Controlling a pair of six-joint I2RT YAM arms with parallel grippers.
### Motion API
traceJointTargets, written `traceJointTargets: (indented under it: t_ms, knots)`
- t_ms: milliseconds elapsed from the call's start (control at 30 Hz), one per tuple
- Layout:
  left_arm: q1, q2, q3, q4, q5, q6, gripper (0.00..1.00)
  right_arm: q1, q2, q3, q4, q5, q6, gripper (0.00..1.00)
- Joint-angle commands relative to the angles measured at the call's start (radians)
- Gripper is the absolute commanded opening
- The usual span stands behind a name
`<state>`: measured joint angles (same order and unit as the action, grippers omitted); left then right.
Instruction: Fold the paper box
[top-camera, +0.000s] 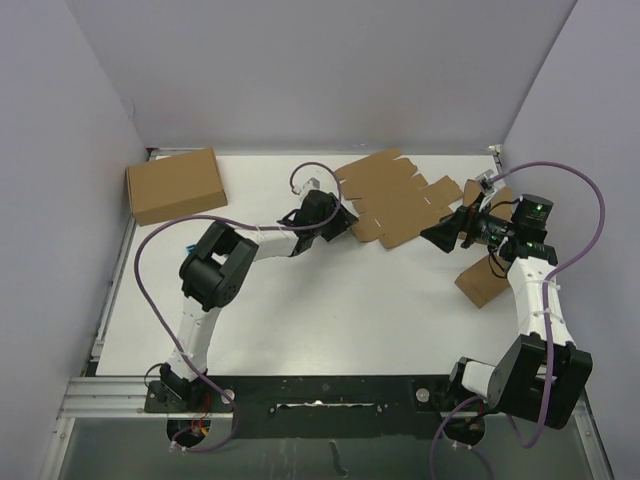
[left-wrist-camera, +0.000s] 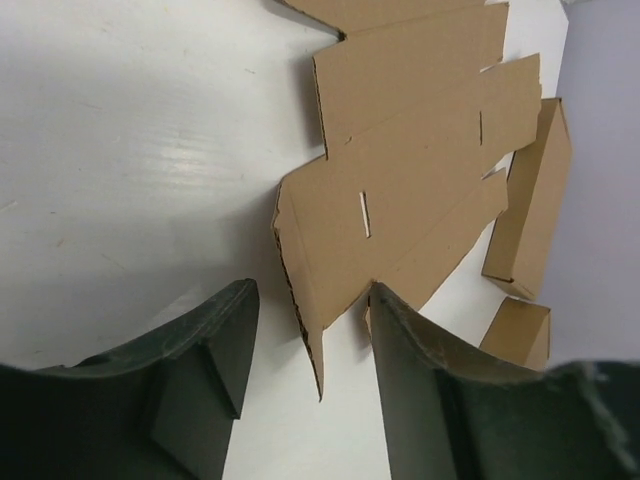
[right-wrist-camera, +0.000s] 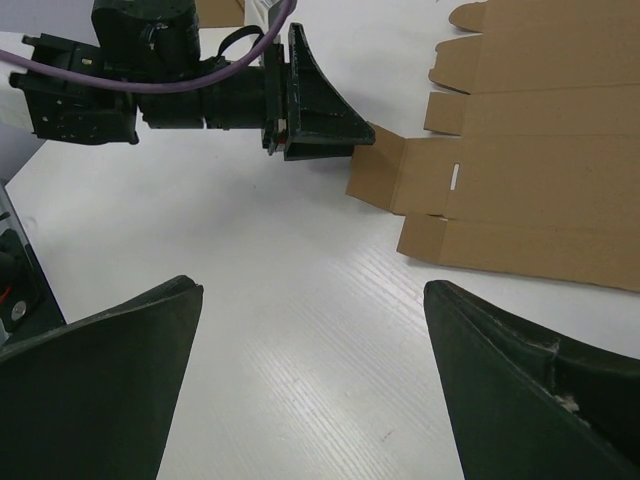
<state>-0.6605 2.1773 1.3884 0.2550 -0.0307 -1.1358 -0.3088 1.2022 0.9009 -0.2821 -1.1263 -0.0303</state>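
The paper box (top-camera: 400, 200) lies as a flat brown die-cut sheet at the back middle of the white table. My left gripper (top-camera: 345, 222) is at the sheet's left edge. In the left wrist view a raised pointed flap of the paper box (left-wrist-camera: 400, 170) reaches between the jaws of the left gripper (left-wrist-camera: 312, 290), which stand apart and do not pinch it. The right finger (left-wrist-camera: 410, 350) touches the sheet's edge. My right gripper (top-camera: 437, 237) hovers open beside the sheet's right side. The right wrist view shows the right gripper (right-wrist-camera: 312, 287) over bare table, with the paper box (right-wrist-camera: 540, 190) and the left gripper (right-wrist-camera: 320, 110) beyond it.
A larger closed brown carton (top-camera: 176, 185) sits at the back left corner. A small closed brown box (top-camera: 487, 275) lies under the right arm, and another (left-wrist-camera: 530, 200) lies along the right wall. Walls close the table on three sides.
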Motion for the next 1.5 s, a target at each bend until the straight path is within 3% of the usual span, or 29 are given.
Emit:
traceJointTargets:
  t_ms: [0,233,333,467,567,600,667,767,800,867,967,1200,1300,1400,1467]
  knots:
    - [-0.01,0.048,0.047,-0.017,0.011,0.022,0.42,-0.007,-0.031,0.02,0.028,0.008,-0.019,0.98]
    - [0.011,-0.002,-0.014,-0.015,0.064,0.143,0.05,-0.007,-0.032,0.017,0.027,0.01,-0.02,0.98]
    - [0.055,-0.103,-0.083,-0.041,0.113,0.261,0.0,-0.008,-0.034,0.014,0.027,0.01,-0.02,0.98]
    - [0.162,-0.304,-0.158,-0.356,0.273,0.529,0.0,-0.006,-0.035,0.013,0.023,0.014,-0.021,0.98]
    - [0.228,-0.447,-0.203,-0.642,0.245,0.666,0.0,-0.002,-0.033,0.015,0.02,0.017,-0.022,0.98]
    - [0.246,-0.483,-0.223,-0.707,0.212,0.697,0.01,0.001,-0.031,0.015,0.021,0.019,-0.022,0.98]
    - [0.282,-0.547,-0.246,-0.836,0.082,0.711,0.3,0.006,-0.029,0.014,0.021,0.019,-0.021,0.98]
    - [0.292,-0.622,-0.238,-0.951,-0.124,0.714,0.53,0.02,-0.025,0.011,0.023,0.02,-0.025,0.98]
    - [0.29,-0.658,-0.234,-0.953,-0.164,0.71,0.57,0.024,-0.022,0.01,0.021,0.022,-0.028,0.98]
    - [0.284,-0.734,-0.239,-0.908,-0.175,0.709,0.61,0.028,-0.018,0.008,0.018,0.026,-0.036,0.98]
    - [0.287,-0.858,-0.287,-0.779,-0.064,0.705,0.67,0.039,-0.01,-0.003,0.024,0.027,-0.04,0.98]
    - [0.311,-1.109,-0.535,-0.515,0.156,0.634,0.65,0.143,0.113,-0.022,0.056,0.06,-0.009,0.98]
    - [0.326,-1.227,-0.671,-0.433,0.201,0.576,0.67,0.223,0.216,0.014,0.017,0.178,-0.007,0.99]
    - [0.336,-1.356,-0.776,-0.387,0.213,0.509,0.8,0.277,0.305,0.057,-0.012,0.293,0.04,0.92]
    - [0.338,-1.434,-0.835,-0.369,0.207,0.458,0.83,0.316,0.359,0.096,-0.03,0.358,0.063,0.87]
